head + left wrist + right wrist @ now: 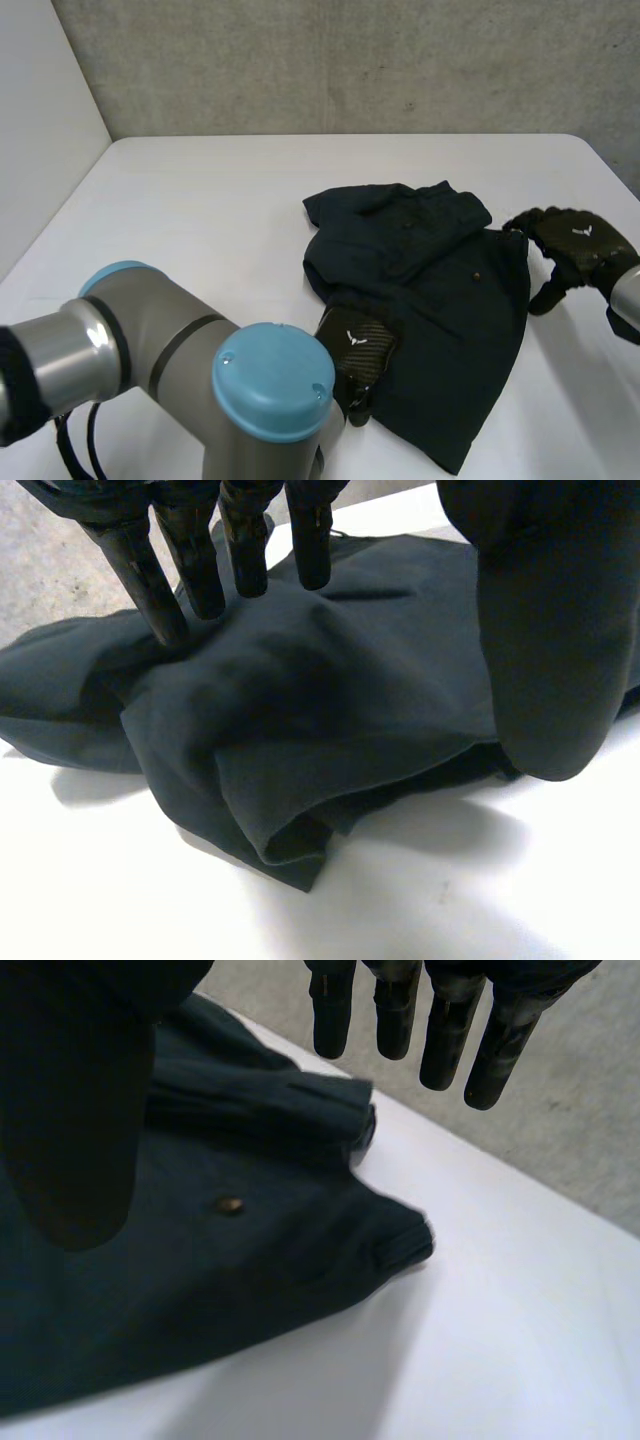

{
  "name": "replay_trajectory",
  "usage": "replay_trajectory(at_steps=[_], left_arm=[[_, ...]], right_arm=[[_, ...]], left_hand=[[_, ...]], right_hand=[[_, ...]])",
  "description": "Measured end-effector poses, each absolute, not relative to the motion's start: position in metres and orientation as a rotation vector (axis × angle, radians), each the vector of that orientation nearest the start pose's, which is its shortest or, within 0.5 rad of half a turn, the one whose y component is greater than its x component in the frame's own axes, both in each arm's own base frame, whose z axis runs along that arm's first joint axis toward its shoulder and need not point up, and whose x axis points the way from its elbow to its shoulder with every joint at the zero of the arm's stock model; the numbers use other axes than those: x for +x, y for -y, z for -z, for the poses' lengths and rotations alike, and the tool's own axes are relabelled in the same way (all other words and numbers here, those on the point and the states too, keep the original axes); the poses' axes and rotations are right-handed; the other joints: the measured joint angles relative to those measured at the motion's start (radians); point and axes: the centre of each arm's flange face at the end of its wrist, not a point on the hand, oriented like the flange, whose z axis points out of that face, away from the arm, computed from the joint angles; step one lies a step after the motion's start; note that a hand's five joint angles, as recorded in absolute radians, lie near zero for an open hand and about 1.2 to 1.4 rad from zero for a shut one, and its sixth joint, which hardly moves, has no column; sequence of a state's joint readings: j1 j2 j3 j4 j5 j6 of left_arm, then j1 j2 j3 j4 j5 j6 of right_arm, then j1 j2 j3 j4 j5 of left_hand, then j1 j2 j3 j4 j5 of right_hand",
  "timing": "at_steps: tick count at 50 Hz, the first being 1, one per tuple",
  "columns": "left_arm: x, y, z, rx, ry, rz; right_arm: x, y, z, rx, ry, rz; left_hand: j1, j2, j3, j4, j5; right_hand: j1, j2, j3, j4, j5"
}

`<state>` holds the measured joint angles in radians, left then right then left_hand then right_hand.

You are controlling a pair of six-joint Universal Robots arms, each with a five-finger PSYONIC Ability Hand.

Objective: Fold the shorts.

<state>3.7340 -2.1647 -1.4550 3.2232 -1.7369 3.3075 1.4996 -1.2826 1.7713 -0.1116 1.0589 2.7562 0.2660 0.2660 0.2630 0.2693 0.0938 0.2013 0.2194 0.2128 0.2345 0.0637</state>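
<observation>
Dark navy shorts lie crumpled on the white table, right of the middle, with folds bunched at the far end. My left hand rests on the near left edge of the shorts. In the left wrist view its fingers are straight, with the tips touching the cloth and the thumb apart, so it is open. My right hand hovers at the far right edge of the shorts. Its fingers hang straight above the table and the cloth, holding nothing. A small button shows on the fabric.
My left arm fills the near left corner of the head view. A grey wall runs behind the table's far edge. Bare white table lies left of the shorts and beyond them.
</observation>
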Motion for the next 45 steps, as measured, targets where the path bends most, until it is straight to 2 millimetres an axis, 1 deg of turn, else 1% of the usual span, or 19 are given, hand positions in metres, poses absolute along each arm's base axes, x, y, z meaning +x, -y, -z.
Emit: replay_trajectory(at_steps=[4, 6, 9, 11, 12, 14, 18, 20, 22, 24, 25, 35, 37, 39, 40, 41, 42, 43, 45], left_arm=[[-0.382, 0.120, -0.136, 1.437, -2.514, 1.861], [-0.385, 0.125, -0.132, 1.435, -2.507, 1.858], [-0.387, 0.129, -0.129, 1.429, -2.504, 1.855], [-0.388, 0.135, -0.124, 1.416, -2.506, 1.846], [-0.388, 0.136, -0.123, 1.411, -2.506, 1.846], [-0.388, 0.144, -0.120, 1.387, -2.506, 1.849], [-0.387, 0.158, -0.119, 1.333, -2.492, 1.876], [-0.385, 0.165, -0.120, 1.304, -2.478, 1.890], [-0.381, 0.175, -0.121, 1.267, -2.456, 1.901], [-0.380, 0.177, -0.122, 1.259, -2.450, 1.902], [-0.371, 0.194, -0.127, 1.208, -2.401, 1.909], [-0.324, 0.262, -0.146, 1.086, -2.208, 1.879], [-0.317, 0.272, -0.148, 1.080, -2.186, 1.877], [-0.315, 0.275, -0.148, 1.079, -2.182, 1.877], [-0.309, 0.283, -0.148, 1.081, -2.171, 1.876], [-0.308, 0.284, -0.148, 1.082, -2.170, 1.875], [-0.305, 0.287, -0.147, 1.088, -2.169, 1.873], [-0.304, 0.288, -0.147, 1.091, -2.169, 1.872], [-0.301, 0.289, -0.148, 1.098, -2.171, 1.873]], right_arm=[[0.154, 0.306, -0.170, -0.788, -2.305, 1.689], [0.154, 0.303, -0.166, -0.787, -2.308, 1.674], [0.154, 0.302, -0.164, -0.786, -2.311, 1.665], [0.155, 0.300, -0.163, -0.786, -2.312, 1.660], [0.155, 0.300, -0.163, -0.786, -2.312, 1.659], [0.156, 0.299, -0.162, -0.786, -2.314, 1.654], [0.156, 0.297, -0.162, -0.787, -2.314, 1.651], [0.157, 0.296, -0.163, -0.789, -2.313, 1.651], [0.157, 0.295, -0.163, -0.791, -2.312, 1.653], [0.157, 0.295, -0.164, -0.792, -2.311, 1.653], [0.158, 0.293, -0.165, -0.797, -2.306, 1.653], [0.171, 0.280, -0.167, -0.868, -2.269, 1.632], [0.175, 0.276, -0.167, -0.890, -2.257, 1.624], [0.177, 0.275, -0.166, -0.896, -2.253, 1.622], [0.184, 0.270, -0.165, -0.928, -2.232, 1.610], [0.185, 0.269, -0.165, -0.932, -2.229, 1.609], [0.191, 0.265, -0.164, -0.957, -2.209, 1.602], [0.194, 0.263, -0.164, -0.969, -2.198, 1.601], [0.201, 0.260, -0.162, -1.003, -2.171, 1.603]], left_hand=[[0.016, 0.018, 0.018, 0.017, 0.017], [0.111, 0.103, 0.104, 0.101, 0.102], [0.150, 0.141, 0.142, 0.138, 0.138], [0.398, 0.363, 0.365, 0.360, 0.353], [0.464, 0.439, 0.428, 0.423, 0.414], [0.670, 0.664, 0.659, 0.648, 0.637], [0.840, 0.896, 0.876, 0.893, 0.878], [0.840, 0.922, 0.903, 0.916, 0.891], [0.840, 0.926, 0.908, 0.920, 0.891], [0.840, 0.926, 0.908, 0.920, 0.891], [0.840, 0.926, 0.909, 0.920, 0.891], [0.840, 0.927, 0.923, 0.921, 0.891], [0.840, 0.918, 0.917, 0.913, 0.889], [0.840, 0.918, 0.917, 0.913, 0.889], [0.823, 0.879, 0.885, 0.879, 0.866], [0.823, 0.879, 0.885, 0.879, 0.866], [0.718, 0.729, 0.734, 0.728, 0.730], [0.701, 0.708, 0.713, 0.717, 0.720], [0.413, 0.447, 0.454, 0.443, 0.448]], right_hand=[[0.000, 0.000, 0.000, 0.000, 0.000], [0.000, 0.000, 0.000, 0.000, 0.000], [0.000, 0.000, 0.000, 0.000, 0.000], [0.000, 0.000, 0.000, 0.000, 0.000], [0.000, 0.000, 0.000, 0.000, 0.000], [0.000, 0.000, 0.000, 0.000, 0.000], [0.000, 0.000, 0.000, 0.000, 0.000], [0.000, 0.000, 0.000, 0.000, 0.000], [0.000, 0.000, 0.000, 0.000, 0.000], [0.000, 0.000, 0.000, 0.000, 0.000], [0.000, 0.000, 0.000, 0.000, 0.000], [0.000, 0.000, 0.000, 0.000, 0.000], [0.000, 0.000, 0.000, 0.000, 0.000], [0.000, 0.000, 0.000, 0.000, 0.000], [0.000, 0.000, 0.000, 0.000, 0.000], [0.000, 0.000, 0.000, 0.000, 0.000], [0.000, 0.000, 0.000, 0.000, 0.000], [0.000, 0.000, 0.000, 0.000, 0.000], [0.000, 0.000, 0.000, 0.000, 0.000]])
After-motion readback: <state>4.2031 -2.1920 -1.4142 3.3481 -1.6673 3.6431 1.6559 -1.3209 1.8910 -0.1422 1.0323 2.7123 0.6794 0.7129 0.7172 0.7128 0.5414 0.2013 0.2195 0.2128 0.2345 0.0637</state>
